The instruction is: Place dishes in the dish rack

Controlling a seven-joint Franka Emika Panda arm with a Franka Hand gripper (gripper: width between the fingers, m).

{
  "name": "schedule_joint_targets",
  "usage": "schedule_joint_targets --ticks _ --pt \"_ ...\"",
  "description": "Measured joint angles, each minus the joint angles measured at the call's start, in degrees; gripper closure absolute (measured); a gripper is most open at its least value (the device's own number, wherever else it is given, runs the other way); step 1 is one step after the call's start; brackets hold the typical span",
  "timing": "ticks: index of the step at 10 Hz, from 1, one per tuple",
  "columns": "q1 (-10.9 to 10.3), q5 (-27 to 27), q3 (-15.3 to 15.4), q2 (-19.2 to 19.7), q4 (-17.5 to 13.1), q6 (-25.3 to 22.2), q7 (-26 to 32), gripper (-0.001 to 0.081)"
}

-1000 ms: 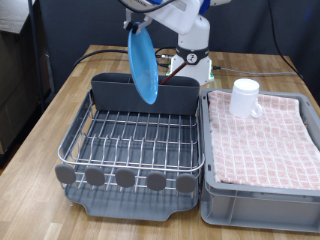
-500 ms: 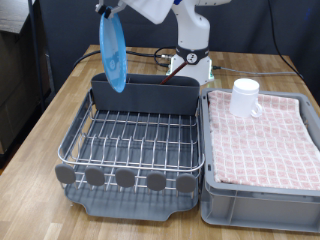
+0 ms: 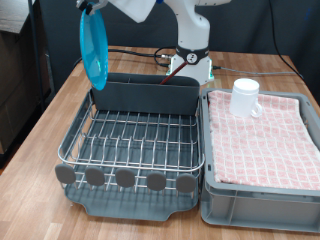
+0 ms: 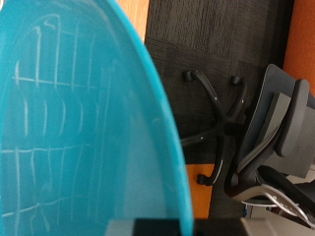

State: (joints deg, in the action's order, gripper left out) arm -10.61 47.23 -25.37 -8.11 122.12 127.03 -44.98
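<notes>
Fingers: closed down to the thickness of the light-blue plate (image 3: 95,52), pinching its upper rim. You can make out the gripper (image 3: 88,8) only at the plate's top edge in the exterior view, and the finger pads themselves are hard to see. In the wrist view the plate (image 4: 84,128) fills about the left half of the frame, with a dark strip of gripper body along the lower edge.

Plate: hangs almost on edge, face turned toward the exterior view's right, held in the air clear of everything. Relative to the dish rack (image 3: 135,140), it is above the far corner on the exterior view's left; its lower rim is near the top edge of the dark grey utensil bin (image 3: 145,96) but not touching it.

Dish rack: your wire grid holds nothing. Round grey knobs (image 3: 125,177) line its near edge.

White mug (image 3: 245,97): stands upside down on the pink checked cloth (image 3: 265,135), handle to the exterior view's right, in the grey crate (image 3: 215,205) just beside the rack on the exterior view's right. It is well apart from the fingers.

Counter (image 3: 45,120): wooden, carrying both rack and crate. Past the plate, the wrist view shows an office chair (image 4: 261,138) on a dark floor.
</notes>
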Motion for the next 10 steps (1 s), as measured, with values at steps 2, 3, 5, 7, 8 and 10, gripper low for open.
schedule_joint_targets --ticks 2,3,5,7,8,10 --pt "0.01 0.25 -1.3 1.72 0.02 2.7 0.12 0.0783" --pt "0.02 0.89 -1.72 2.56 0.05 3.27 0.03 0.0783" --pt "0.02 2.36 -2.39 3.9 0.36 4.48 -0.66 0.0783" --pt "0.03 3.75 -3.08 4.74 1.28 6.75 -1.43 0.0783" --pt "0.03 4.24 -3.34 5.08 1.84 7.73 -1.83 0.0783" --pt "0.03 5.04 -3.77 5.83 3.09 9.45 -3.13 0.0783"
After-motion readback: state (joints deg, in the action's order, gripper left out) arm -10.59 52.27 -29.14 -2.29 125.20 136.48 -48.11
